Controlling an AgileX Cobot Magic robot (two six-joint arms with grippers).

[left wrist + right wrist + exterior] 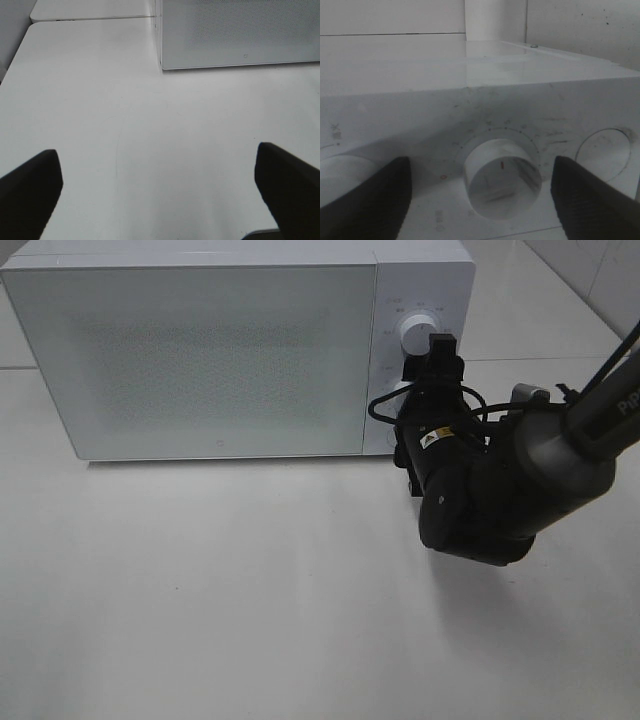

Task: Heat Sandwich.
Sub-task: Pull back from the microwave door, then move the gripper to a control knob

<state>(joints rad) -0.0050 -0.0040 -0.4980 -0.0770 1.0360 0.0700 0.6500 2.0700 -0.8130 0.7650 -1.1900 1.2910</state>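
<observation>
Microwave (200,350) shell: white, smooth, slight sheen. The door face has a fine dotted texture. Knob (413,332) at 1 o'clock in the exterior view: smooth white plastic, dark scuffs. Table (250,620): white, matt, smooth. Right arm (480,490) housing: black matt plastic. Left gripper (157,170) fingers (30,195): black, matt.

Microwave (200,350) in all three: high view from above, left wrist low across table (150,150), right wrist close on dial (502,177).
</observation>
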